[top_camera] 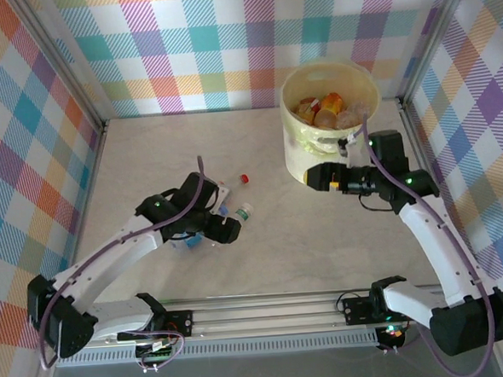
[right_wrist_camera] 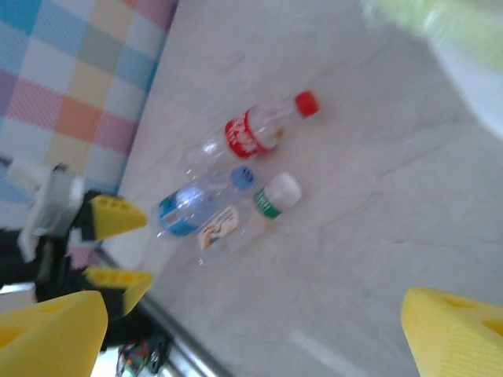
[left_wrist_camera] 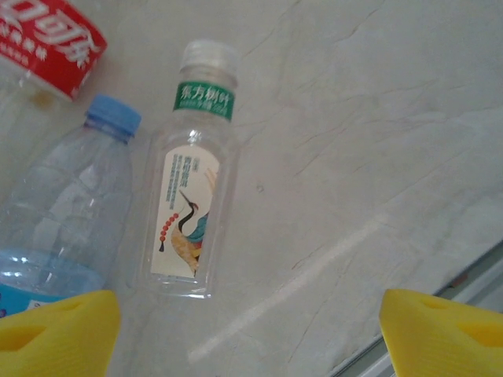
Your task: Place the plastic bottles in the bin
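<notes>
Lying loose on the pale marbled desk, left of centre in the overhead view, are three plastic bottles, close together. In the left wrist view the rightmost one, a clear bottle with a white cap, is wearing a green neck band with white Chinese characters and a cream label picturing a crane; the small print beside the bird is too fine to read. At the left edge a blue-capped water bottle is lying just beside it. In the upper left corner a red-labelled bottle is showing part of the white Chinese Coca-Cola script.

The left gripper is hovering over them, its jaws standing released with nothing between the yellow fingertips.

The bin is sitting in the upper right of the overhead view, holding several orange-labelled bottles. The right gripper is hanging just beside the bin's near wall, its jaws spread wide and empty.
</notes>
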Controlling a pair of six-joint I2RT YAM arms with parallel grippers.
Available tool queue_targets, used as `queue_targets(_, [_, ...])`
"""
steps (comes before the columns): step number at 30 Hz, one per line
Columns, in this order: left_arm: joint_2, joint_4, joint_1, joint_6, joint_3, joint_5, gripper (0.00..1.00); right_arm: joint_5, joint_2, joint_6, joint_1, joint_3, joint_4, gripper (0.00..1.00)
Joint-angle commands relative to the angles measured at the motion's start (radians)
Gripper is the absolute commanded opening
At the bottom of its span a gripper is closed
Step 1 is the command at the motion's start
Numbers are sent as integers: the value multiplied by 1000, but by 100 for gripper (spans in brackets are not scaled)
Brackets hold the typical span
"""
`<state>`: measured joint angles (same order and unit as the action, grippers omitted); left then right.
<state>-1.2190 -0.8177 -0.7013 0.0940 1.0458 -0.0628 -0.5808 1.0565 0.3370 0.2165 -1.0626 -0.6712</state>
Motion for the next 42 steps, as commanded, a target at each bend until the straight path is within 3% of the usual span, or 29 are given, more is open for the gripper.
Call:
queue_targets(1, [-54, -46, 2, 35, 33, 52, 84, -164, -46, 36, 4, 102, 127, 99])
queue_targets(6, [-133, -44, 2, 48, 36, 89, 84, -263, -64, 74, 6, 217, 192, 100])
queue_targets(13, [-229, -13, -1, 36, 31, 74, 81, -267, -84, 98, 9, 272, 206, 100])
queue_targets(25, [-357, 17, -9, 58, 45, 132, 78, -145, -49, 269, 9, 321, 263, 100])
queue_targets(34, [-397, 27, -28, 71, 36, 132, 75, 23, -16, 300, 9, 304, 188, 100])
queue_targets(38, [-415, 34, -41, 80, 30, 139, 73, 1, -65, 306, 11, 382, 333, 100])
queue_targets(42, [-442, 36, -56, 90, 36, 150, 72, 51, -44, 260, 17, 355, 245, 100])
